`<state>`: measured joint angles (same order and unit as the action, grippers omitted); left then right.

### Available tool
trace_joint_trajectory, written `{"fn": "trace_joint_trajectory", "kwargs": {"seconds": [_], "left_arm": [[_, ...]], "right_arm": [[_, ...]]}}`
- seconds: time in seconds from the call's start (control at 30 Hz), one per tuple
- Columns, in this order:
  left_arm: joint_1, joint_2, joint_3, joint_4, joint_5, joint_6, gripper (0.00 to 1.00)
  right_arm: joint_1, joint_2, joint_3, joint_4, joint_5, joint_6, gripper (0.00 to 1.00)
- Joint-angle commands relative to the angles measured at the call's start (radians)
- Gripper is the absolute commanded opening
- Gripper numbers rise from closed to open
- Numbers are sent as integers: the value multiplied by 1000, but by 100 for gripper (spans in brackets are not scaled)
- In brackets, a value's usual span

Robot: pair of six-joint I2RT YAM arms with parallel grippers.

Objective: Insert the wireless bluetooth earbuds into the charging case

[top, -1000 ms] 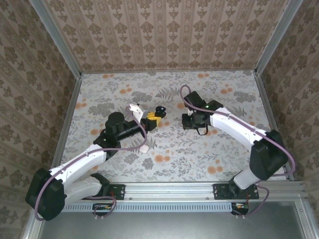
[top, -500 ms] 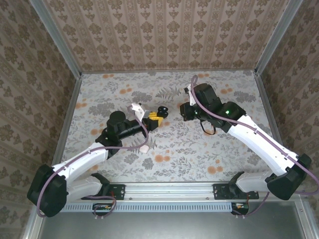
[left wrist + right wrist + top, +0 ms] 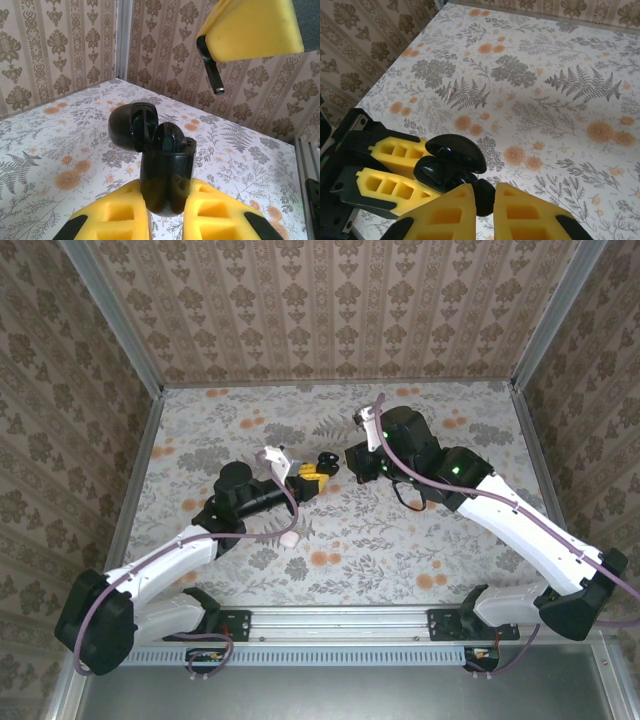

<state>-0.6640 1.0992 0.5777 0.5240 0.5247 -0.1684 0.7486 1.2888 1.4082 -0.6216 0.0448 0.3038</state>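
My left gripper [image 3: 167,202] is shut on the charging case [image 3: 167,172], a black case held upright above the table with its lid [image 3: 131,127] hinged open. A dark earbud [image 3: 171,141] sits in the case's mouth. My right gripper [image 3: 485,200] is shut on another black earbud [image 3: 485,196], held just beside the open case [image 3: 440,172]. In the left wrist view that bud's stem [image 3: 211,70] pokes down from a yellow right finger [image 3: 250,27], above and to the right of the case. From the top view the two grippers [image 3: 308,476] [image 3: 356,462] meet near the table's middle, with the case [image 3: 325,461] between them.
The floral table [image 3: 420,540] is walled by patterned panels [image 3: 330,310] at the back and sides. A small white object [image 3: 290,537] lies on the table beside the left arm. Metal rails run along the near edge [image 3: 350,620].
My right arm rose from the table and swung left with the earbud, closing in on the case. The left gripper and case stayed almost still.
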Motion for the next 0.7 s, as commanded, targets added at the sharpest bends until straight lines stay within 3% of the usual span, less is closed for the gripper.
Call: {"fn": "trace_joint_trajectory", "kwargs": {"seconds": [0.0,0.67], "left_arm": [[-8,-4,37,30,23,-26,0],[-7,-33,67,-15,4,-75,0]], "right_arm": [[16,3,35,49,-14,-47,12],[55,66,34,82,19,-141,12]]}}
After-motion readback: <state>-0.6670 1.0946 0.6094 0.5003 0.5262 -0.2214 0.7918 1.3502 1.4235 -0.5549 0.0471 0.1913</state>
